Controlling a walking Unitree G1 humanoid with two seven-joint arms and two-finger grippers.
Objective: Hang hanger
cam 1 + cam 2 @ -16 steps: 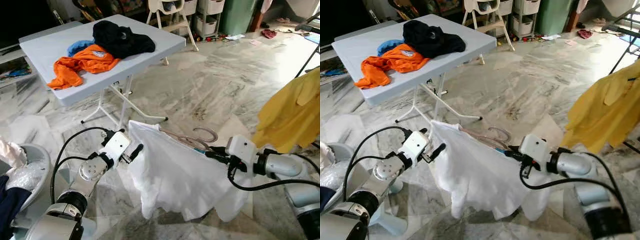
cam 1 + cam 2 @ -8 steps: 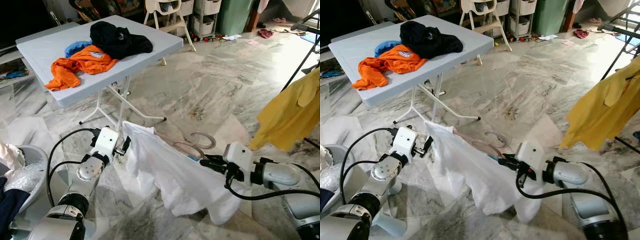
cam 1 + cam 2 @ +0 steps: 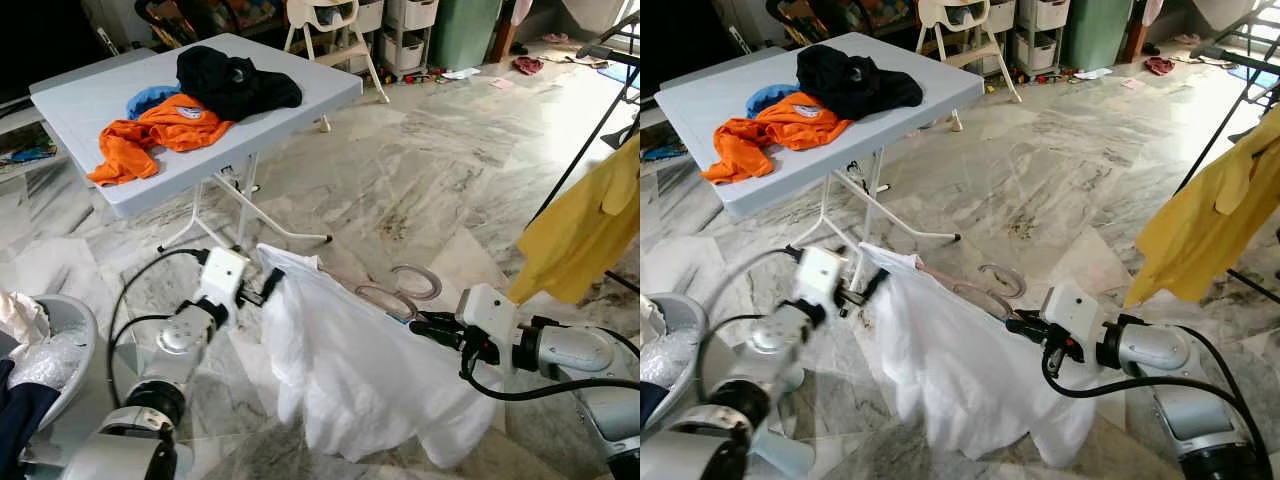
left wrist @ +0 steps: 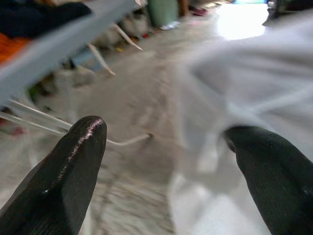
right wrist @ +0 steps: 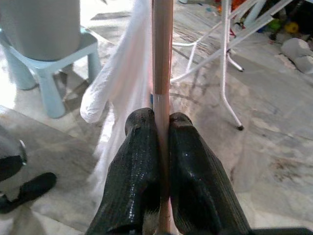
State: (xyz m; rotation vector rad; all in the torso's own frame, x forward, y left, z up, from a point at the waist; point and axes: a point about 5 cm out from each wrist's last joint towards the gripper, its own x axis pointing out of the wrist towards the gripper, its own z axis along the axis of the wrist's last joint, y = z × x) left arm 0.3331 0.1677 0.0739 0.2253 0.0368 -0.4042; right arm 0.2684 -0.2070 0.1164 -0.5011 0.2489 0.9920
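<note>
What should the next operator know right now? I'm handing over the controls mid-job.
Right claw: shut on the hanger, holding it out low in front of the robot.
Left claw: open, at the white shirt's far shoulder, one finger against the cloth.
The shirt is draped on the hanger, hem near the floor.
Done: shirt is on the hanger.
Left: carry it to the rack by the yellow garment and hook it on.

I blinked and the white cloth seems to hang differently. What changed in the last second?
The white shirt on its hanger dipped toward the floor. The right hand stays shut on the hanger's bar; the left hand, fingers apart, stays at the shirt's shoulder. The folding table and yellow garment are unmoved.
</note>
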